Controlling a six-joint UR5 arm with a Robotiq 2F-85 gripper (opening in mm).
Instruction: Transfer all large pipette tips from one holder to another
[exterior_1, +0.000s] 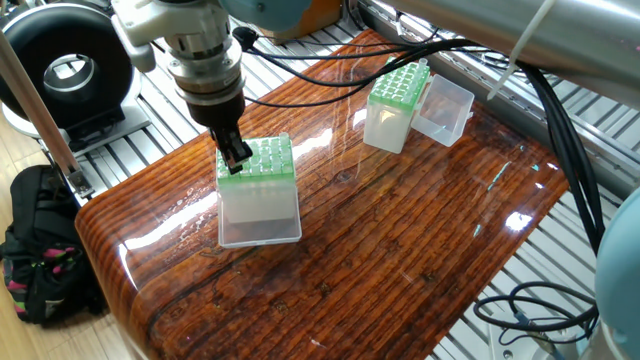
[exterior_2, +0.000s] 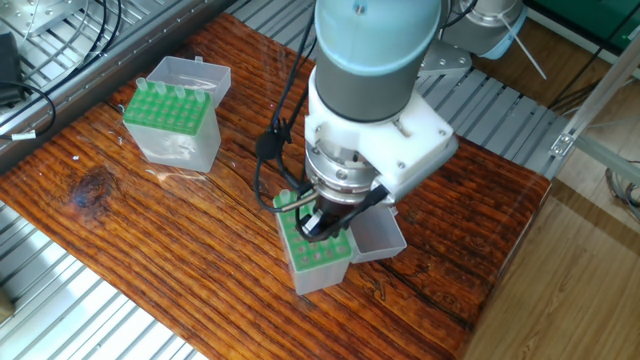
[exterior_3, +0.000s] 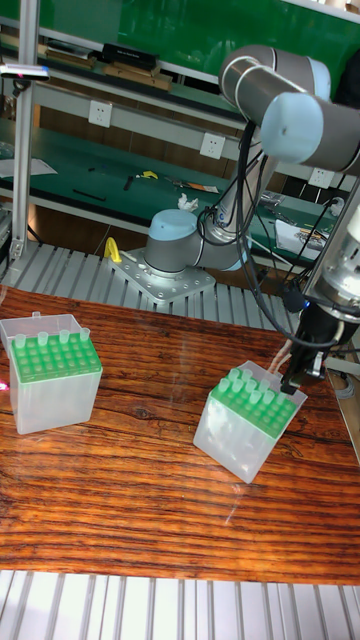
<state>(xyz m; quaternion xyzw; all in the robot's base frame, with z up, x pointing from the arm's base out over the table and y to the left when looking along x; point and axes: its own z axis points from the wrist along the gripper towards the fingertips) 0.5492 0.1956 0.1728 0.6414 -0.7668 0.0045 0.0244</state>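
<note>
My gripper (exterior_1: 236, 156) hangs straight down over the left edge of the near green-topped holder (exterior_1: 259, 195). Its dark fingers are pinched together just above the holder's outer row of holes. From the other side the gripper (exterior_2: 317, 222) shows a sliver of whitish metal on the fingers, with no pipette tip held between them. In the tall view the gripper (exterior_3: 295, 381) stands at the right corner of this holder (exterior_3: 246, 423). The second green-topped holder (exterior_1: 397, 101) stands at the table's far side, apart from the arm.
An open clear lid (exterior_1: 446, 110) hangs off the far holder, and another lid (exterior_2: 380, 236) lies beside the near one. Black cables (exterior_1: 330, 70) trail across the table behind the gripper. A black bag (exterior_1: 40, 250) sits on the floor by the rounded table edge (exterior_1: 110, 250).
</note>
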